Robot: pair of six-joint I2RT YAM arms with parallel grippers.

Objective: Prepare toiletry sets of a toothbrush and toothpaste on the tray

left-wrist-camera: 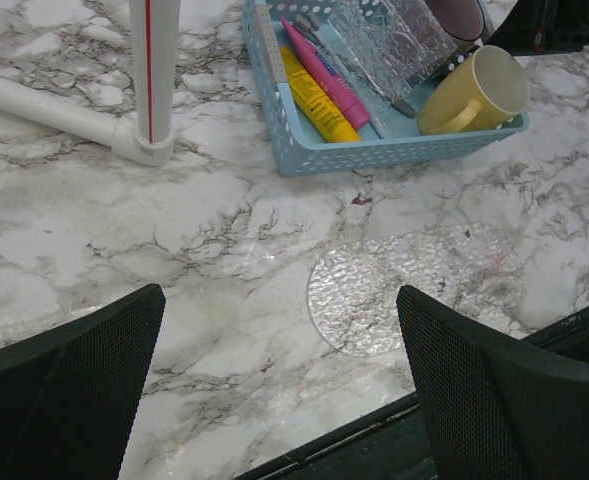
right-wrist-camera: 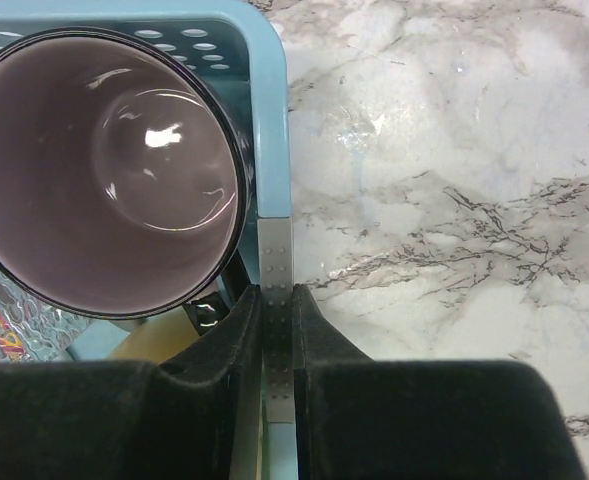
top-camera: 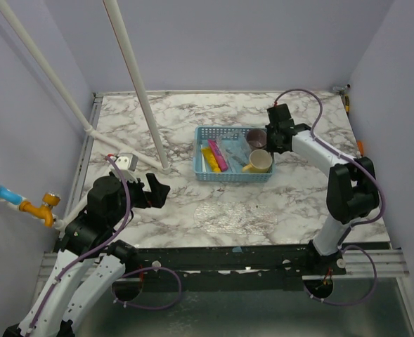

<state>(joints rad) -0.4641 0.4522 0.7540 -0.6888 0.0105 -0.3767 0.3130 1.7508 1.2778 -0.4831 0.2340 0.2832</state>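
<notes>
A light blue basket (top-camera: 231, 178) stands mid-table. It holds a yellow tube (left-wrist-camera: 314, 97) and a pink tube (left-wrist-camera: 326, 72) side by side. Thin brushes (left-wrist-camera: 324, 42) lie next to them, partly under a clear textured piece (left-wrist-camera: 394, 40). My right gripper (top-camera: 275, 137) is shut on the basket's right rim (right-wrist-camera: 272, 150), one finger inside and one outside, in the right wrist view (right-wrist-camera: 276, 300). My left gripper (top-camera: 157, 189) is open and empty, over bare table near the front left, and shows in the left wrist view (left-wrist-camera: 279, 300).
A purple mug (right-wrist-camera: 104, 170) and a yellow mug (left-wrist-camera: 479, 88) stand in the basket's right end. A clear oblong bubbly sheet (left-wrist-camera: 404, 285) lies on the marble in front of the basket. White pipes (top-camera: 133, 77) rise at the back left.
</notes>
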